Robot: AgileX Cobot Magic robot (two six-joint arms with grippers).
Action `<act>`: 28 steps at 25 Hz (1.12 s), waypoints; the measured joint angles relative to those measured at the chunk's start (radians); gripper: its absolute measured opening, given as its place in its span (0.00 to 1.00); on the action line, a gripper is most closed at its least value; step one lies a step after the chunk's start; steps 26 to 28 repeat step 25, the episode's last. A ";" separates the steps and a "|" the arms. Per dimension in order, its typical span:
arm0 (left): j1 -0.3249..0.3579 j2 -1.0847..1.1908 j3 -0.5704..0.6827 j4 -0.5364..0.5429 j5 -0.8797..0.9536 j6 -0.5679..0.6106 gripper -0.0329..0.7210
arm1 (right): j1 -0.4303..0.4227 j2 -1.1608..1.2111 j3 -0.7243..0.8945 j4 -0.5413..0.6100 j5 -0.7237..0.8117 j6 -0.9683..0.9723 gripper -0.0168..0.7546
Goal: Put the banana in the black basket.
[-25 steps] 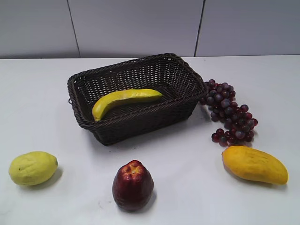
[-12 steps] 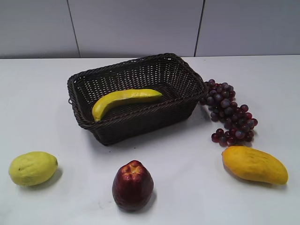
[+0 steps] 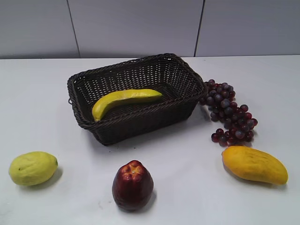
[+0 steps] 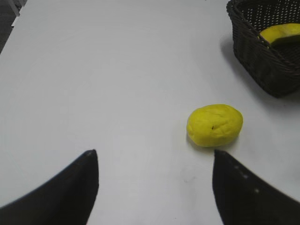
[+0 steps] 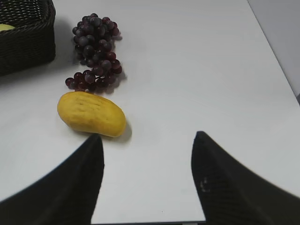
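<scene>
The banana lies inside the black basket at the middle of the table, slanting from the near left corner up to the right. A tip of the banana shows in the basket in the left wrist view. The basket's corner shows at the top left of the right wrist view. My left gripper is open and empty above bare table, near the lemon. My right gripper is open and empty above bare table, near the mango. Neither gripper shows in the exterior view.
A lemon lies at the front left, also in the left wrist view. A dark red apple stands at the front middle. A mango lies front right, also in the right wrist view. Purple grapes lie right of the basket, also in the right wrist view.
</scene>
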 joint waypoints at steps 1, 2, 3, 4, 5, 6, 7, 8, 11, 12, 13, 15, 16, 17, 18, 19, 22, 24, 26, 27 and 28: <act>0.000 0.000 0.000 0.000 -0.001 0.000 0.78 | 0.000 0.000 0.000 0.000 0.000 0.000 0.65; 0.000 0.000 0.000 -0.001 -0.002 0.000 0.78 | 0.000 0.000 0.000 0.000 0.000 0.000 0.65; 0.000 0.000 0.000 -0.001 -0.002 0.000 0.78 | 0.000 0.000 0.000 0.000 0.000 0.000 0.65; 0.000 0.000 0.000 -0.001 -0.003 0.000 0.78 | 0.000 0.000 0.000 0.000 0.000 0.000 0.65; 0.000 0.000 0.000 -0.001 -0.003 0.000 0.78 | 0.000 0.000 0.000 0.000 0.000 0.000 0.65; 0.000 0.000 0.000 -0.001 -0.003 0.000 0.78 | 0.000 0.000 0.000 0.000 0.000 0.000 0.65; 0.000 0.000 0.000 -0.001 -0.003 0.000 0.78 | 0.000 0.000 0.000 0.000 0.000 0.000 0.65; 0.000 0.000 0.000 -0.002 -0.003 0.000 0.78 | 0.000 0.000 0.000 0.000 0.000 0.000 0.65; 0.000 -0.007 0.000 -0.002 -0.005 0.000 0.78 | 0.000 0.000 0.000 0.000 0.000 0.000 0.65; 0.000 -0.016 0.000 -0.002 -0.005 0.000 0.78 | 0.000 0.000 0.000 0.000 0.000 0.000 0.65; 0.000 -0.030 0.000 -0.002 -0.006 0.000 0.78 | 0.000 0.000 0.000 0.000 0.000 0.000 0.65; 0.000 -0.064 0.000 -0.002 -0.006 0.000 0.78 | 0.000 0.000 0.000 0.000 0.000 0.000 0.65; 0.000 -0.084 0.000 -0.002 -0.006 0.000 0.78 | 0.000 0.000 0.000 0.000 0.000 0.000 0.65; 0.000 -0.100 0.000 -0.002 -0.006 0.000 0.78 | 0.000 0.000 0.000 0.000 0.000 0.000 0.65; 0.000 -0.122 0.000 -0.002 -0.006 0.000 0.78 | 0.000 0.000 0.000 0.000 0.000 0.000 0.65; 0.000 -0.137 0.000 -0.002 -0.006 0.000 0.78 | 0.000 0.000 0.000 0.000 0.000 0.000 0.65; 0.000 -0.165 0.000 -0.002 -0.006 0.000 0.78 | 0.000 0.000 0.000 0.000 0.000 0.000 0.65; 0.000 -0.168 0.001 -0.002 -0.006 0.000 0.78 | 0.000 0.000 0.000 0.000 0.000 0.000 0.65; 0.000 -0.170 0.001 -0.002 -0.006 0.000 0.78 | 0.000 0.000 0.000 0.000 0.000 0.000 0.65; 0.000 -0.170 0.001 -0.002 -0.006 0.000 0.78 | 0.000 0.000 0.000 0.000 0.000 0.000 0.65; 0.000 -0.170 0.001 -0.002 -0.006 0.000 0.78 | 0.000 0.000 0.000 0.000 0.000 0.000 0.65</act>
